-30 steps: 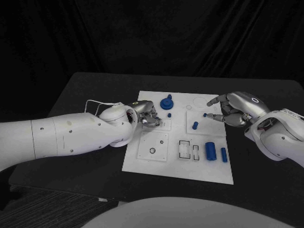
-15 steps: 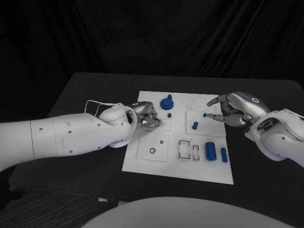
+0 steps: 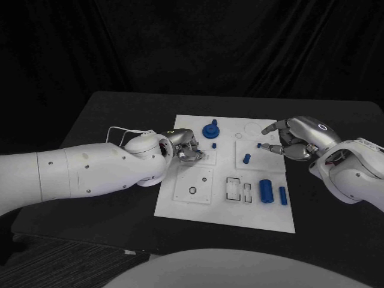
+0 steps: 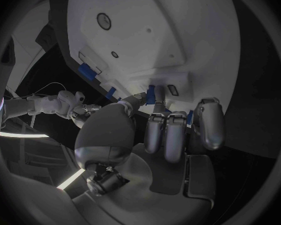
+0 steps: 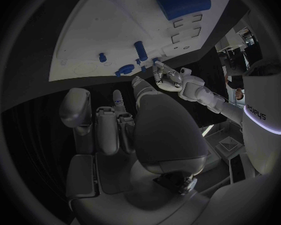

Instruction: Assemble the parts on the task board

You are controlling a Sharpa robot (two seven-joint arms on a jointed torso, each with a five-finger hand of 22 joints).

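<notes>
The white task board (image 3: 231,207) is lying mid-desk (image 3: 114,114), with blue parts (image 3: 267,190) being carried on it. A small blue part (image 4: 151,94) is being pinched by the left hand (image 3: 185,146) at the board's left side. The right hand (image 3: 296,139) is being held curled over the right edge; whether anything is grasped cannot be told.

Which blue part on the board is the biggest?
The thick cylinder lying near the board's front right, beside a thinner pin; every other part is slimmer or smaller.

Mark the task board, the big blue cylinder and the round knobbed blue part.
task board (image 3: 231,217), head view, bare near part of the plate
big blue cylinder (image 3: 266,190), head view, middle of its side
round knobbed blue part (image 3: 211,131), head view, its round base
</notes>
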